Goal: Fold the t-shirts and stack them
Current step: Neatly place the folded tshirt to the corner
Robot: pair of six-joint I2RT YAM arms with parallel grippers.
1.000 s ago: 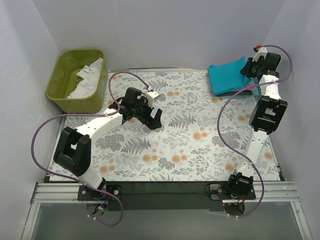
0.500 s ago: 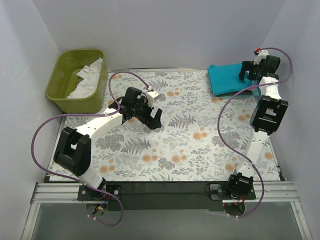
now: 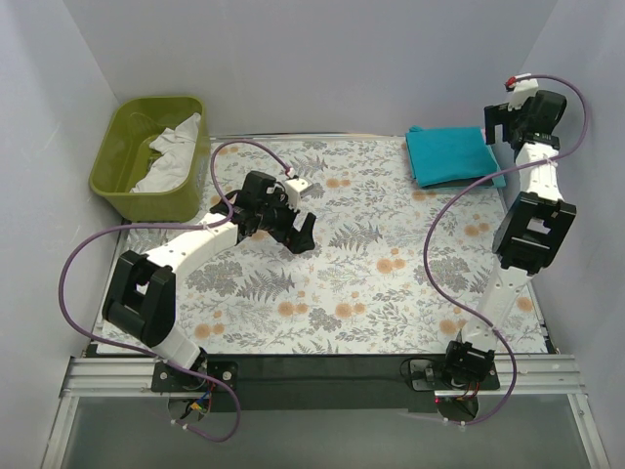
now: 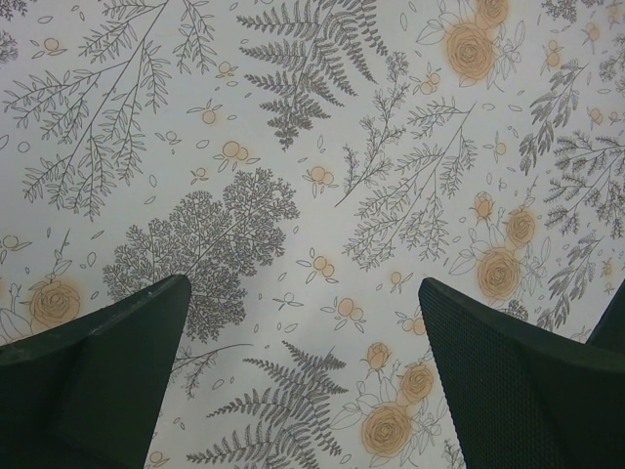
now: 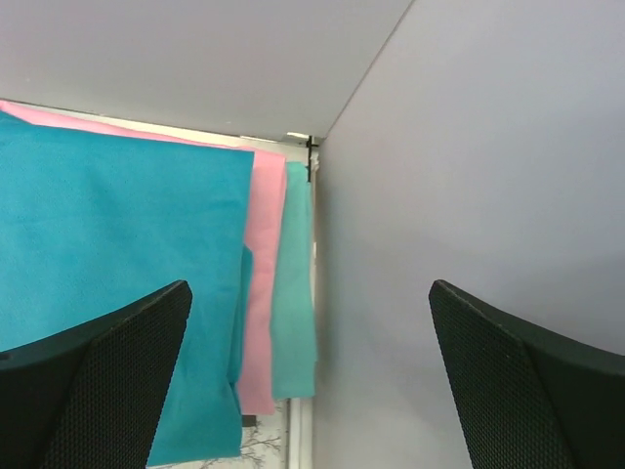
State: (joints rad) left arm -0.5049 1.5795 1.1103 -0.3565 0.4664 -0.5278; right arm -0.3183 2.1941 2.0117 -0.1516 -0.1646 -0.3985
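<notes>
From above, only the teal shirt shows clearly, folded flat in the far right corner. The right wrist view finds a pink shirt and a pale green shirt peeking out beneath it, all soft cloth. The right gripper hangs by their edge, fingers wide apart. The left gripper gapes too, over the flowery cloth.

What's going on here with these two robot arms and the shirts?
The arms are folding and stacking t-shirts. A folded teal shirt lies on top of a pink shirt and a pale green shirt in the far right corner. The right end effector hangs open above that stack, holding nothing. The left end effector is open too, over the floral table cloth. A whitish cloth lies in the olive tub at far left.
</notes>
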